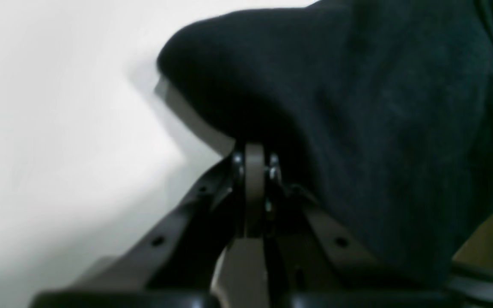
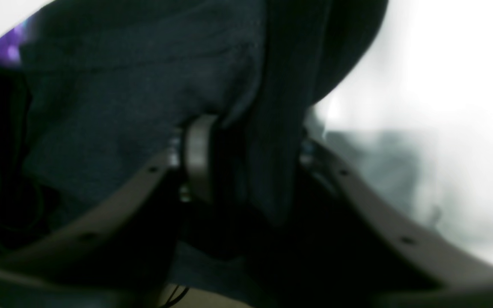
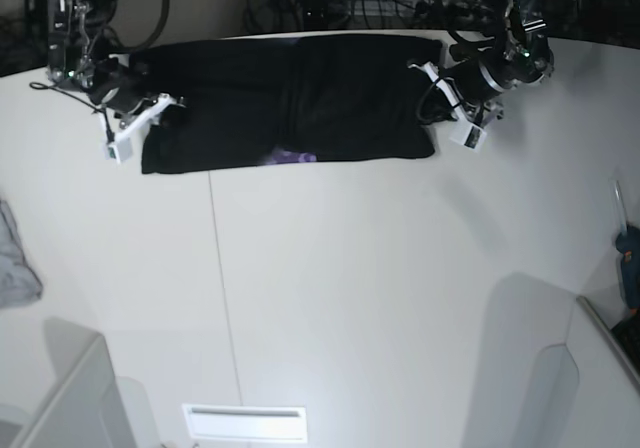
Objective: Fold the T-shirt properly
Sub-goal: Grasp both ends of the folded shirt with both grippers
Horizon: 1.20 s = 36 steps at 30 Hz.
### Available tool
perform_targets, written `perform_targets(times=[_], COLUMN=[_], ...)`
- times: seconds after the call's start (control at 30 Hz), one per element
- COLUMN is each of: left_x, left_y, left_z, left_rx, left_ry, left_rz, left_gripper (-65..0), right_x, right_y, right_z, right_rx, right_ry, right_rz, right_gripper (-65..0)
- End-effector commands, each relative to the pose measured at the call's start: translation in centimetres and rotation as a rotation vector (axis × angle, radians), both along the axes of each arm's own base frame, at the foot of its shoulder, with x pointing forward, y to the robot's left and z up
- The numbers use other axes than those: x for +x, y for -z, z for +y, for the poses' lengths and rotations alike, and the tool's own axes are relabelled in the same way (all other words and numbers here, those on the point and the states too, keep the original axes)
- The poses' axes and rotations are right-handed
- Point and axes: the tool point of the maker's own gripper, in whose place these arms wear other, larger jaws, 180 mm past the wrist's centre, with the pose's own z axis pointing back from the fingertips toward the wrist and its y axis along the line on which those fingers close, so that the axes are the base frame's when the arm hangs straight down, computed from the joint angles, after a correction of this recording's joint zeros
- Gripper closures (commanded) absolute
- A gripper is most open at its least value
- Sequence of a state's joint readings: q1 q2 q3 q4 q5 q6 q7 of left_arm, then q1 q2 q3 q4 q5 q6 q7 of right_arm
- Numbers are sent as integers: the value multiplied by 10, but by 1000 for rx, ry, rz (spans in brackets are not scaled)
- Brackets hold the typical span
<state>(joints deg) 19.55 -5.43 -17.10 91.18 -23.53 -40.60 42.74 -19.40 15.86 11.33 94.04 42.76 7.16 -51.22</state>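
Observation:
The black T-shirt (image 3: pixel 290 98) lies spread flat across the far end of the white table (image 3: pixel 350 288), with a small purple patch (image 3: pixel 290 156) at its near edge. My left gripper (image 3: pixel 432 98) is at the shirt's right end. In the left wrist view the left gripper (image 1: pixel 255 154) is shut, and the T-shirt (image 1: pixel 379 107) drapes over its tips. My right gripper (image 3: pixel 140 108) is at the shirt's left end. Close up, the right gripper (image 2: pixel 250 145) has a fold of the T-shirt (image 2: pixel 114 94) between its closing fingers (image 2: pixel 197 158). The purple patch (image 2: pixel 4 49) shows at upper left there.
A small grey cloth (image 3: pixel 15 258) lies at the table's left edge. A white label (image 3: pixel 243 423) sits at the front edge. A blue object (image 3: pixel 628 258) is at the right edge. Cables and gear (image 3: pixel 330 3) crowd the space behind the table.

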Motion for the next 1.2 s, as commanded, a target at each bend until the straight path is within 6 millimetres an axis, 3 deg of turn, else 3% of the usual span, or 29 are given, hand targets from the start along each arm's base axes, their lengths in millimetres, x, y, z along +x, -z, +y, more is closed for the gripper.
perform_targets(times=[0.0, 0.07, 0.43, 0.57, 0.77, 1.03, 1.17], left_x=[-32, -29, 24, 39, 44, 30, 26], left_y=[28, 29, 6, -2, -17, -10, -9], left_z=[6, 1, -25, -23, -21, -22, -21], left_rx=[105, 93, 35, 39, 57, 63, 65], left_ry=[59, 67, 62, 55, 59, 65, 65], left_rz=[155, 154, 38, 7, -44, -13, -7], left_gripper=[0, 0, 0, 0, 0, 0, 0], right_x=[-7, -3, 49, 64, 74, 65, 60], right_y=[8, 12, -15, -28, -64, -98, -105], right_z=[-3, -7, -37, -46, -32, 8, 26], right_rx=[-24, -21, -84, -105, -113, -47, -9], right_ry=[-22, -18, -2, 53, 3, -13, -29], right_rz=[60, 88, 22, 11, -56, -89, -101], right_gripper=[-92, -2, 0, 0, 0, 0, 0])
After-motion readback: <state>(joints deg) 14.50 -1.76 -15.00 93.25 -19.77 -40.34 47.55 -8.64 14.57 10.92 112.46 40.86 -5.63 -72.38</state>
